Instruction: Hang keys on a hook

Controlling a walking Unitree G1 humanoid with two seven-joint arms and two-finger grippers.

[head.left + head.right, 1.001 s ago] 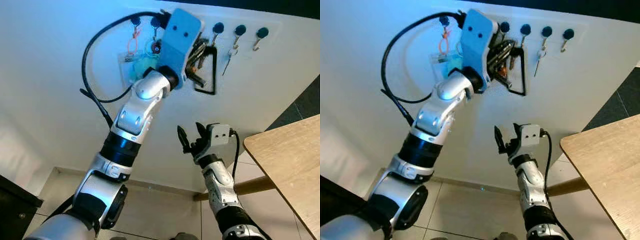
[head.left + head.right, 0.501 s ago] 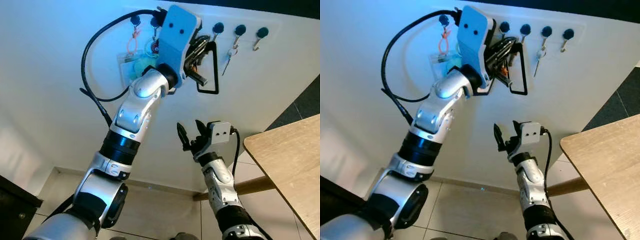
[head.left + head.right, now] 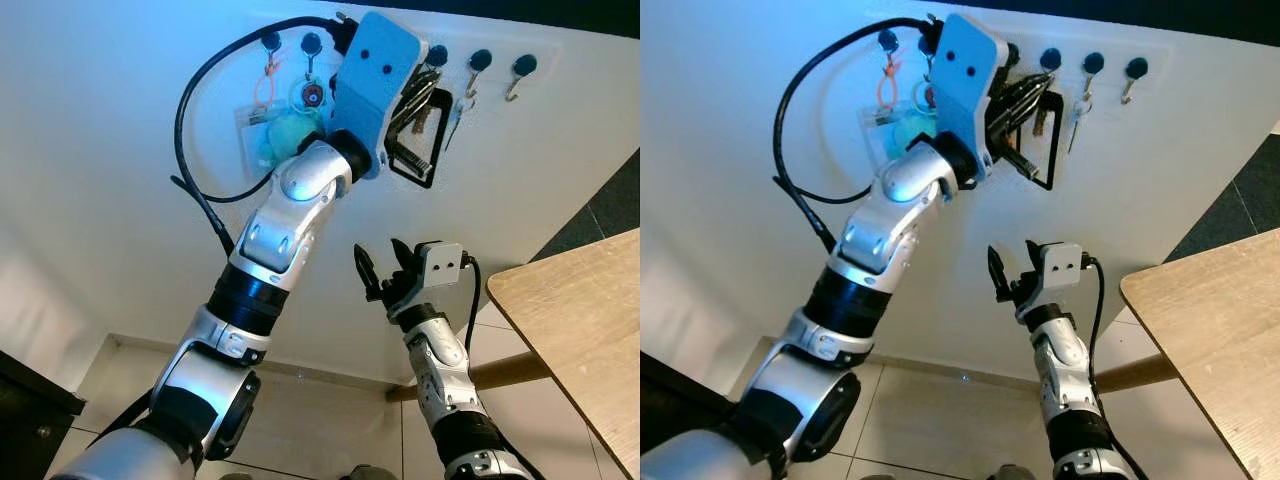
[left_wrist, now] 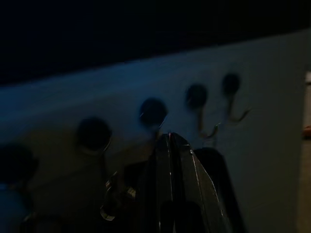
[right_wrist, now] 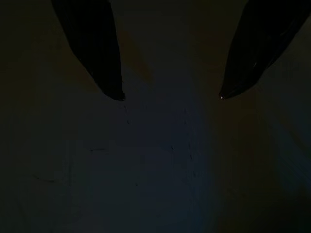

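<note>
Your left gripper (image 3: 425, 85) is raised against the white wall (image 3: 120, 180), up at the row of dark hooks (image 3: 481, 61). Its blue wrist housing (image 3: 375, 80) covers most of the fingers from the head camera, so you see only the black fingertips poking out beside it. In the left wrist view the two fingers (image 4: 175, 165) lie pressed together, closed on the keys (image 3: 420, 105); the keys themselves are a dim glint there and hard to make out.

From the head views, the keys sit at the fingertips, just under the hook fourth from the left, with a black strap loop (image 3: 415, 160) hanging below them. The bunch runs slantwise, upper end toward the hooks, lower end down toward the wrist. You cannot tell whether the ring is over the hook or merely close to it; the housing hides that spot.

A clear badge on an orange clip (image 3: 262, 105) and a teal tag (image 3: 292, 125) hang on the two leftmost hooks, partly behind the arm. A single key (image 3: 462, 105) hangs further right.

Your right gripper (image 3: 383, 272) is held low, near the wall, fingers spread wide and holding nothing. Its wrist view is very dark. A wooden table (image 3: 580, 340) is cut off at the right edge.
</note>
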